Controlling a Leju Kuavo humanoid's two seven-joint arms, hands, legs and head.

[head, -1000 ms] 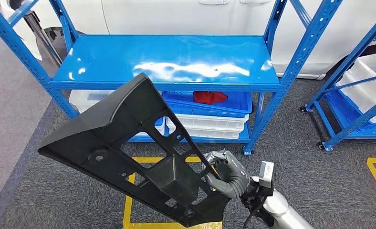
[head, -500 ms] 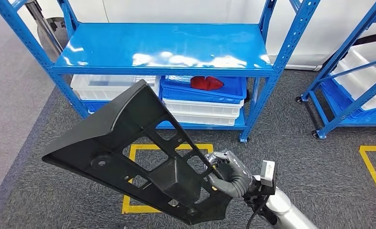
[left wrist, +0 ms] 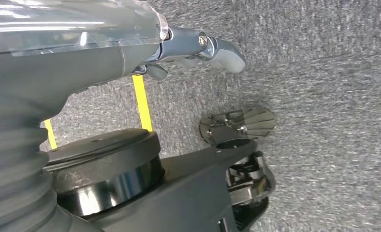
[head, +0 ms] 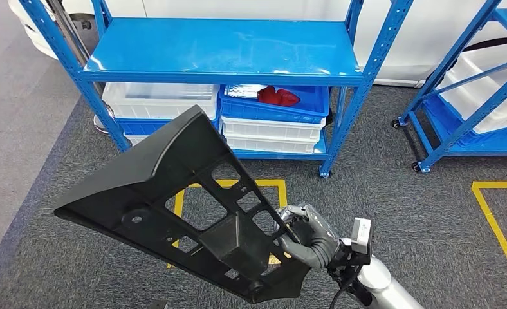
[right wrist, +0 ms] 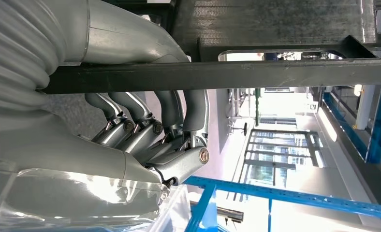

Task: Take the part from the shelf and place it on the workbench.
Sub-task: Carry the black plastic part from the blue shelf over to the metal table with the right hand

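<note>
My right hand (head: pixel 307 237) grips the black part (head: pixel 174 199) at its lower right edge, fingers (right wrist: pixel 176 108) curled over a bar; the part slants up to my left above the carpet. My left hand (left wrist: pixel 198 50) hangs with nothing in it, fingers loosely extended.

1. The camera backs away from the blue shelf (head: pixel 225 48), which now sits higher and farther beyond the right robot hand (head: pixel 305 235).
2. More grey carpet (head: pixel 379 193) and yellow floor tape (head: pixel 492 219) show between the robot hand and shelf.
3. The black part (head: pixel 174 206) keeps its place in the robot hand's grip.
</note>
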